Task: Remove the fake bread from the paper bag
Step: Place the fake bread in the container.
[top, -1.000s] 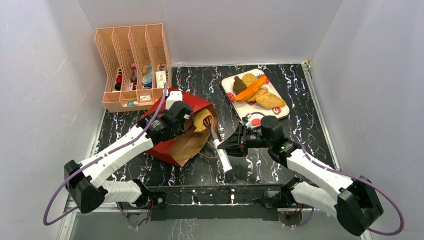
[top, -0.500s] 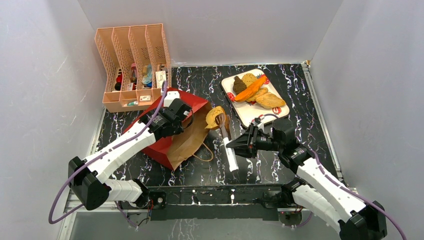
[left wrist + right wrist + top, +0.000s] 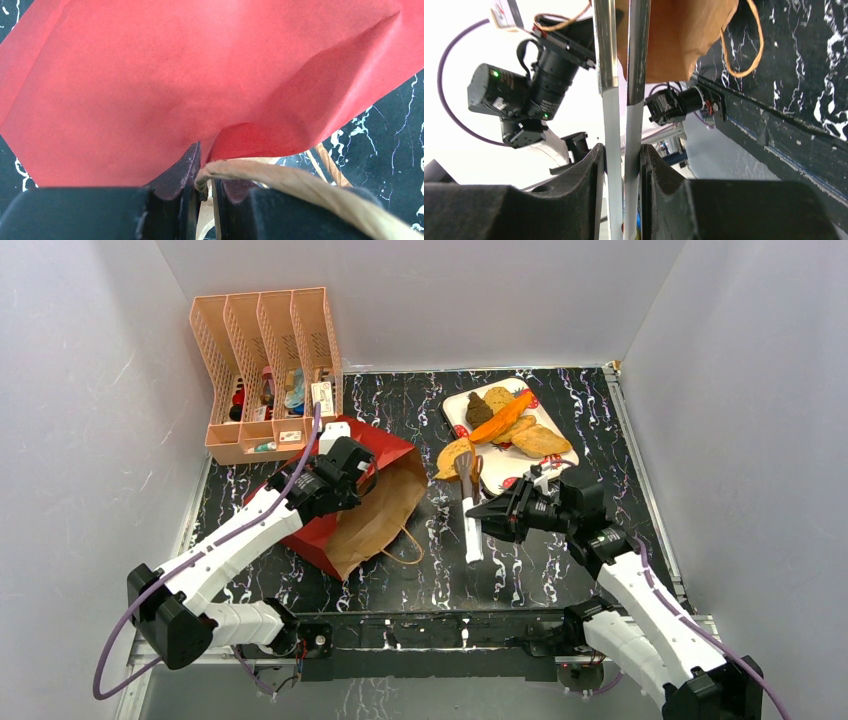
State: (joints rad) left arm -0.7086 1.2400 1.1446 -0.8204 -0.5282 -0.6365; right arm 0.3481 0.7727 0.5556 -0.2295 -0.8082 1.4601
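The paper bag (image 3: 372, 512) lies on its side, red outside, brown inside, mouth facing right. My left gripper (image 3: 350, 476) is shut on its upper rim by a cord handle; the left wrist view shows red paper (image 3: 200, 75) and cord (image 3: 300, 185) pinched at the gripper (image 3: 207, 172). My right gripper (image 3: 497, 512) is shut on white-handled metal tongs (image 3: 470, 525), which grip a golden-tan bread piece (image 3: 452, 456) held just left of the plate. The right wrist view shows the gripper (image 3: 621, 155) clamped on the tongs (image 3: 624, 100), with the bag (image 3: 679, 35) beyond. I cannot see further into the bag.
A white plate (image 3: 522, 480) with red marks at the back right holds several bread pieces (image 3: 520, 428). A peach slotted organiser (image 3: 265, 375) with small items stands at the back left. White walls enclose the black marbled table (image 3: 560, 540).
My right gripper has drawn the tongs with the golden-tan bread out of the bag mouth and carried it right and back, up to the plate's left edge. The left gripper keeps its hold.
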